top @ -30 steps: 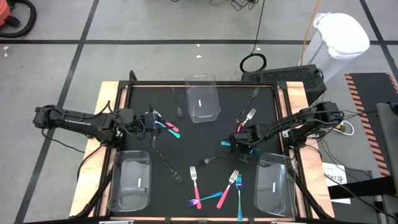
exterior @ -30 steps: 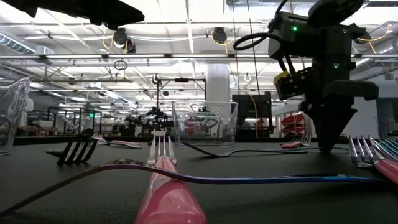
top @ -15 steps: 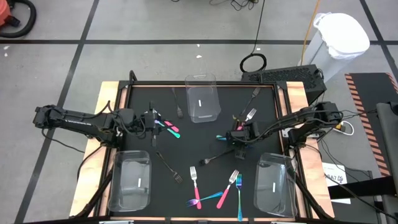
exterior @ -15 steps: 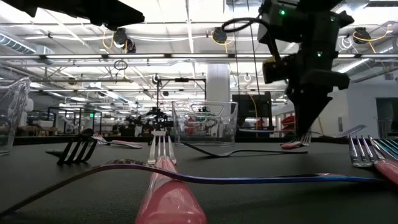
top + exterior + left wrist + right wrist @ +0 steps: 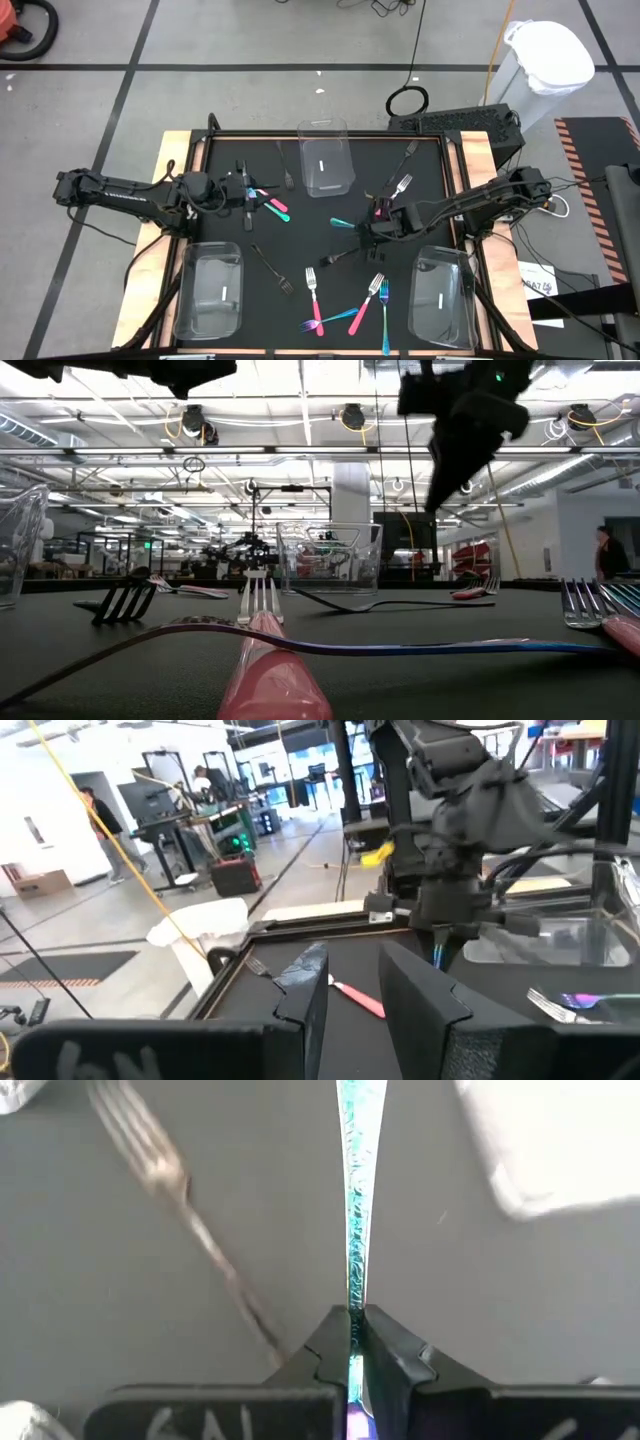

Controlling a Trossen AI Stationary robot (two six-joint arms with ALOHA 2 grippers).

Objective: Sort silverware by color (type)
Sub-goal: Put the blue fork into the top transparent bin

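The right gripper [image 5: 366,229], clamped on a teal fork [image 5: 353,1190], has risen off the table and moved toward the middle. The left gripper [image 5: 243,192], narrowly parted and empty, stays near the left edge.

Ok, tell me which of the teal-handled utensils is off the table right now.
The teal-handled utensil clamped in the right gripper, held above the mat near the table's middle. The other teal ones lie flat on the mat: one beside the left gripper, others along the near edge.

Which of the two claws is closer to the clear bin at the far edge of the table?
Left. The left gripper sits just left of that bin; the right gripper, pinching a teal utensil, is lower right of it.
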